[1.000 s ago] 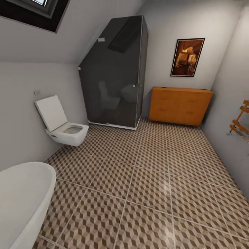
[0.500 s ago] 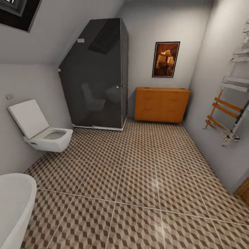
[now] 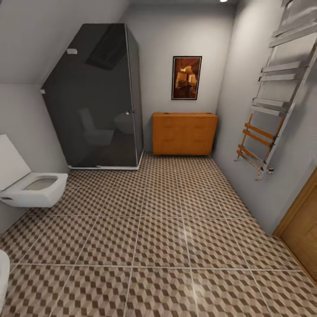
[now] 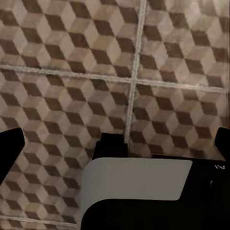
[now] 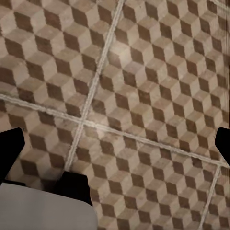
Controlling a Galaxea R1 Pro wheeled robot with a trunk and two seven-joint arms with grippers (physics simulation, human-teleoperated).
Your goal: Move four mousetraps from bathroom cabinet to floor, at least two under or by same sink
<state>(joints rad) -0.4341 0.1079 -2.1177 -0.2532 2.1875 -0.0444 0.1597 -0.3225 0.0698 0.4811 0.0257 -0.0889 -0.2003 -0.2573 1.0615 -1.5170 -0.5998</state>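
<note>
Patterned tiles of the bathroom floor, printed with brown, beige and white cubes and divided by pale grout lines, are stretching from the near edge of the head view to the far wall. Against that far wall, slightly right of centre, the cabinet is standing with its orange-brown drawer fronts closed and its flat top level; no mousetraps are discernible on it or on the tiles at this range. Directly above it a framed picture is hanging on the grey wall. To the left of the cabinet, just beside it, a dark glass shower enclosure is occupying the far left corner. Nearer, along the left wall, a white wall-hung toilet is sitting with its lid raised. On the right wall a ladder-style towel rail is leaning upward, and a wooden door is showing at the near right. Both wrist views are looking down at the same cube-pattern tiles. The left gripper is showing dark fingertips at opposite edges of its frame, set wide apart and empty. The right gripper is likewise showing its fingertips spread wide, holding nothing.
</note>
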